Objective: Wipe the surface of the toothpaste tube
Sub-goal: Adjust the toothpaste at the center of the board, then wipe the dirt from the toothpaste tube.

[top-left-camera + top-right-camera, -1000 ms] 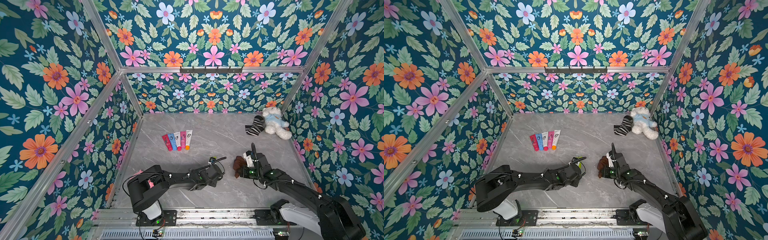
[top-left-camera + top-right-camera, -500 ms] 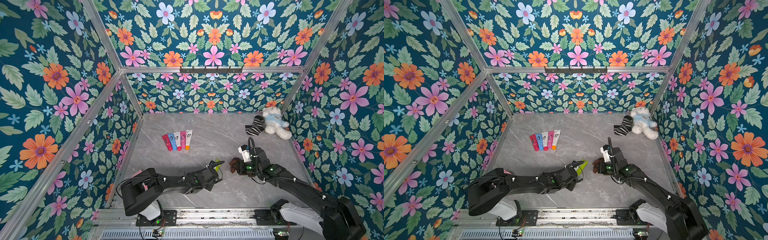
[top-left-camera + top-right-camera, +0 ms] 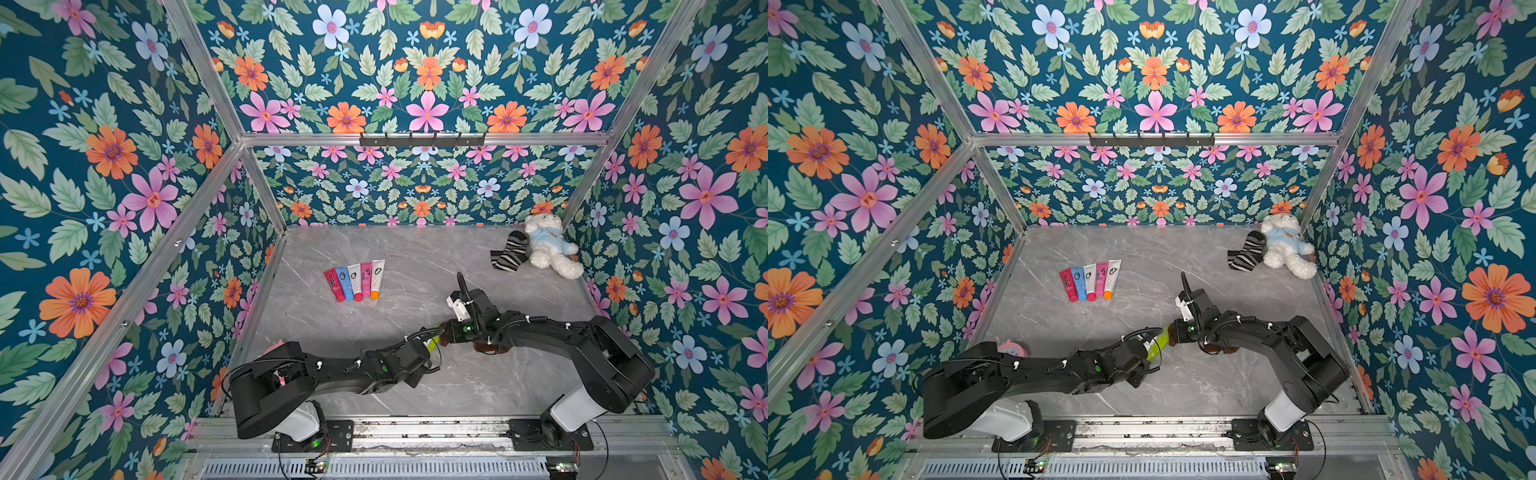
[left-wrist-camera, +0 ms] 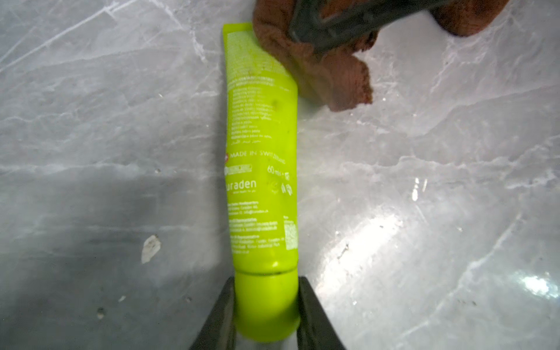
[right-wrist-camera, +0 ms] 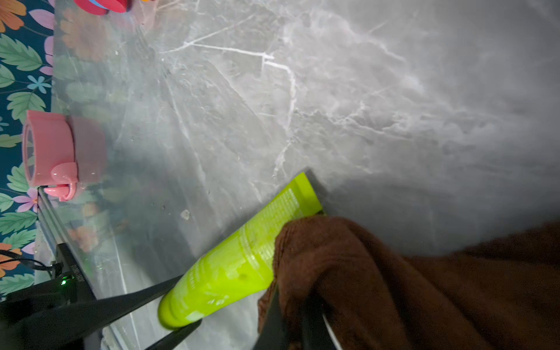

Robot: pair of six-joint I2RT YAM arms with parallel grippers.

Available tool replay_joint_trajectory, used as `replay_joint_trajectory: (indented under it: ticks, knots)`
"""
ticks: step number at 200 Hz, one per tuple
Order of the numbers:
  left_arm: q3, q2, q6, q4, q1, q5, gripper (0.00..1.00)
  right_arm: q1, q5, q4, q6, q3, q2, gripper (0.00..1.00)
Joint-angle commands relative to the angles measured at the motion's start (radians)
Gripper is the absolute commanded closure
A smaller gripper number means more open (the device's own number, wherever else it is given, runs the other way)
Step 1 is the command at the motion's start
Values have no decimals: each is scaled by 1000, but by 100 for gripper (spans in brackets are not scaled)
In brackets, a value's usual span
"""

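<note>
toothpaste tube (image 4: 262, 169), cap clamped in left tool (image 4: 266, 288), meets cloth (image 5: 363, 272) pinched in right tool (image 5: 292, 318).

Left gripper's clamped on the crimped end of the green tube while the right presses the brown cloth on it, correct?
No: the left gripper clamps the green tube by its cap end, as the left wrist view shows. The right gripper does hold the brown cloth against it.
</note>
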Motion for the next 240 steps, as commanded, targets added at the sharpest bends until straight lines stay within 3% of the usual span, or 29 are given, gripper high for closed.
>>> replay_joint_trajectory:
  ticks: [1,53,98,172,191,240]
  knots:
    - [-10,-8,32,48,0,18,90,1,-9,84,-1,-8,4,100]
    - [-20,-5,55,82,1,39,94,15,-13,90,-16,13,24,100]
    - [-20,15,59,100,2,36,97,90,-2,106,-4,-8,93,100]
    - [-21,22,69,114,3,26,100,234,-104,192,76,-120,-4,100]
    - [-24,16,67,116,2,26,100,195,-47,157,85,-128,-8,100]
    - [-43,-13,56,123,1,30,100,-58,-23,181,86,-136,41,100]
